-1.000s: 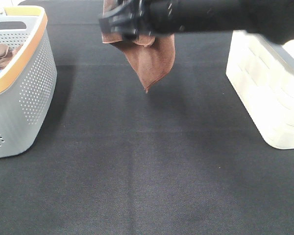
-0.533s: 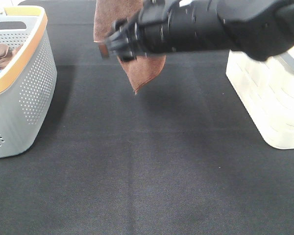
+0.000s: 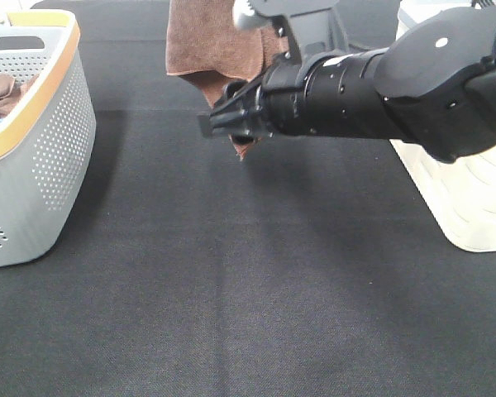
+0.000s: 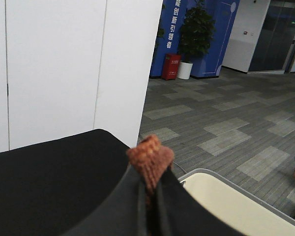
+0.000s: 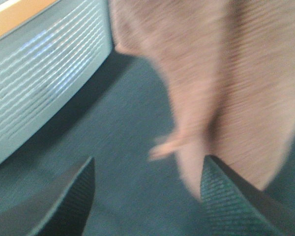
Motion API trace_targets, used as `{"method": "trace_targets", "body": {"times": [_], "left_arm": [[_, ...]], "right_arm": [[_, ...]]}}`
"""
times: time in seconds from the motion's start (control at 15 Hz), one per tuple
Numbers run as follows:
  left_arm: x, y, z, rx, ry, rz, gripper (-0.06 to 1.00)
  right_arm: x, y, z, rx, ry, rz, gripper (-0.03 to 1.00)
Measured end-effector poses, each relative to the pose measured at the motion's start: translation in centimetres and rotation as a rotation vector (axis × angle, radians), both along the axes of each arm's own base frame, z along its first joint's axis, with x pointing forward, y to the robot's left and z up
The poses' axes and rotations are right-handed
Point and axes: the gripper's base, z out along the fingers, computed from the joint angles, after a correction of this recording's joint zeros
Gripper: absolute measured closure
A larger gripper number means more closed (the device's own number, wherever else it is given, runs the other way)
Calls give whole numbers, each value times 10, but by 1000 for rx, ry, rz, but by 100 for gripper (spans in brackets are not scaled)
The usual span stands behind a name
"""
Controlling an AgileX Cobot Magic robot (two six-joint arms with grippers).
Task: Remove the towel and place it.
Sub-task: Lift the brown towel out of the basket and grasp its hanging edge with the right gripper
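The reddish-brown towel (image 3: 211, 41) hangs in the air over the back of the black table, and its top runs out of the exterior view. My left gripper (image 4: 150, 189) is shut on a tuft of the towel (image 4: 150, 155). My right gripper (image 3: 213, 124) reaches across from the right, level with the towel's lower corner. In the right wrist view it (image 5: 147, 169) is open and empty, with the towel (image 5: 211, 73) hanging just beyond its fingers.
A grey perforated basket (image 3: 62, 124) with an orange rim stands at the left, with a bunched brown cloth (image 3: 0, 91) inside; it also shows in the right wrist view (image 5: 44, 64). A white basket (image 3: 463, 190) stands at the right. Black cloth covers the table (image 3: 248, 289).
My right arm has come down from the top of the view, and its gripper now sits by the towel's lower corner. The towel stays hanging and has swung slightly.
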Motion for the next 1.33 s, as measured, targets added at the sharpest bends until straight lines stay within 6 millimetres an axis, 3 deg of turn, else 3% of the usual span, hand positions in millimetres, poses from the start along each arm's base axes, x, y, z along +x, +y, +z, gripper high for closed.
{"method": "trace_targets", "body": {"times": [0.6, 0.8, 0.93, 1.0, 1.13, 1.33], "left_arm": [[0, 0, 0, 3, 4, -5, 94], [0, 0, -1, 4, 4, -5, 94], [0, 0, -1, 4, 5, -6, 94], [0, 0, -1, 4, 5, -6, 94], [0, -1, -1, 4, 6, -7, 94], [0, 0, -2, 64, -25, 8, 94]], "right_arm": [[14, 7, 30, 66, -105, -41, 38], [19, 10, 27, 60, -112, -53, 61], [24, 15, 20, 49, -100, -52, 61], [25, 16, 20, 49, -100, -51, 66], [24, 17, 20, 51, -87, -39, 92], [16, 20, 18, 50, 2, 55, 97]]}}
